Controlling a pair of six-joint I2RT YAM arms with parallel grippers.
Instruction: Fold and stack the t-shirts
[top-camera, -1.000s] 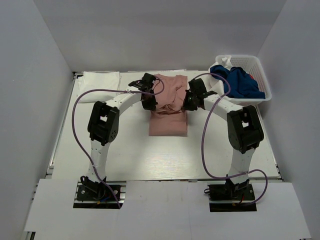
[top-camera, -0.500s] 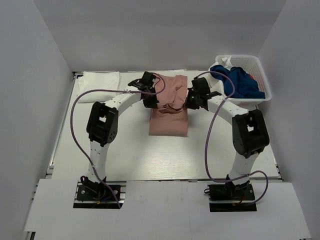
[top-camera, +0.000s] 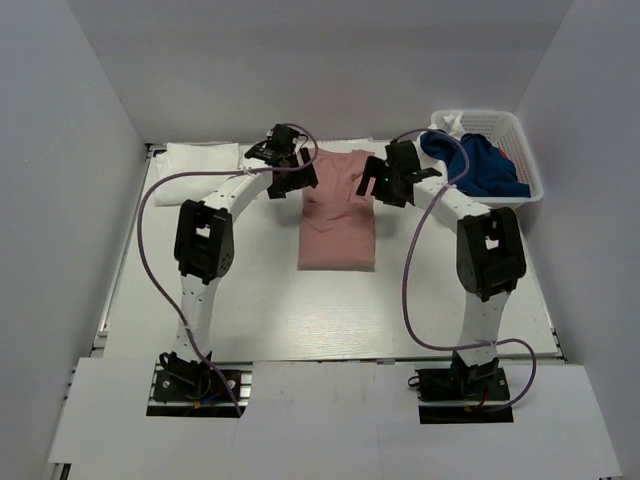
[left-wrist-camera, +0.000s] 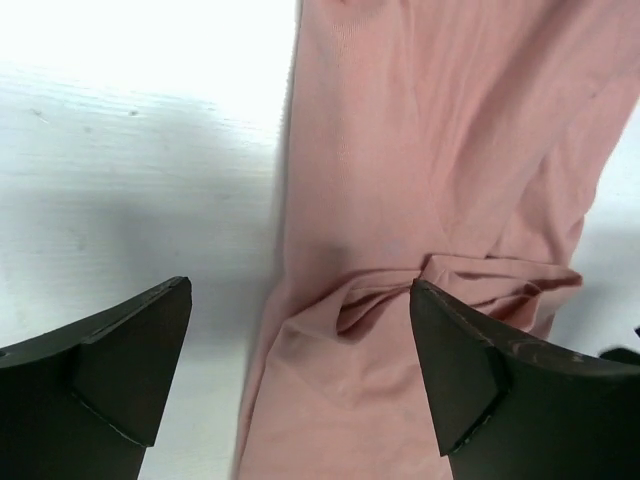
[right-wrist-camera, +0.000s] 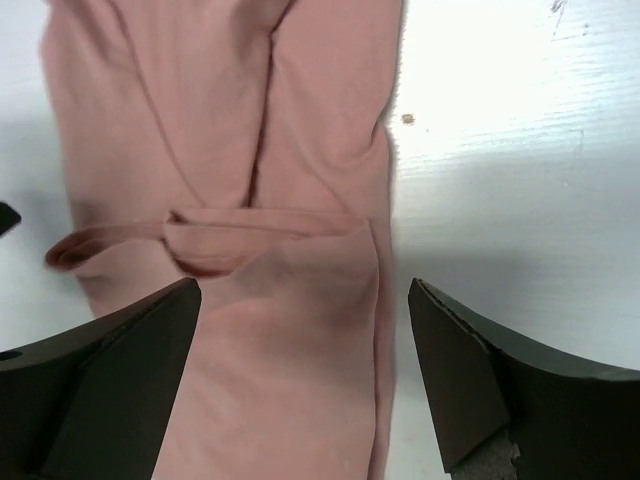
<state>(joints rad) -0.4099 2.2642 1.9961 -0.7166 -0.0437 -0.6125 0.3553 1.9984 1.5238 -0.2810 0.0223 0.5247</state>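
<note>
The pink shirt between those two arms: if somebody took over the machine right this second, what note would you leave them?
Left gripper: open, empty, over the pink shirt's left edge.
Right gripper: open, empty, over its right edge.
The pink shirt lies mid-table, folded into a long strip, bunched across its middle. A folded white cloth lies at the far left; the navy shirt sits in the basket.
Left to do: probably fold the pink shirt crosswise, stack it, then the basket's shirts.

The place is a robotics lab test cell. Plain white panels (top-camera: 70, 150) enclose a white table (top-camera: 260, 310) on three sides, and two cable-draped arms (top-camera: 203, 240) stand bolted near the frame's bottom edge.
</note>
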